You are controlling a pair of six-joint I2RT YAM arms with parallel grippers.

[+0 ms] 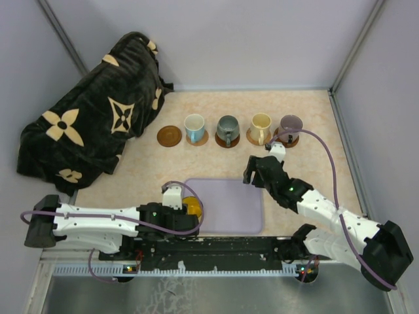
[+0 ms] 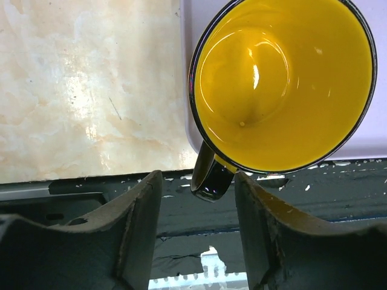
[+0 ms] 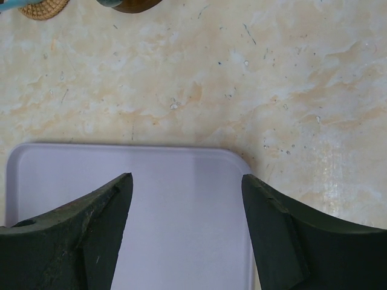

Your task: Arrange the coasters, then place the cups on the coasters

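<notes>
Yellow cup [image 2: 284, 84] at near-left corner of lavender tray [image 1: 229, 203], left hand [image 2: 196, 184] parted either side of its handle, right hand [image 3: 186, 184] wide above tray's far-right corner, bare coaster [image 1: 169, 136] beyond, open table [image 1: 314, 176] between.

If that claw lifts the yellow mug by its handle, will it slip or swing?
Probably rigid and weighty: the yellow mug looks like glazed ceramic. Its glossy handle may be slippery; gripped there, off-centre, the mug could tilt.
</notes>
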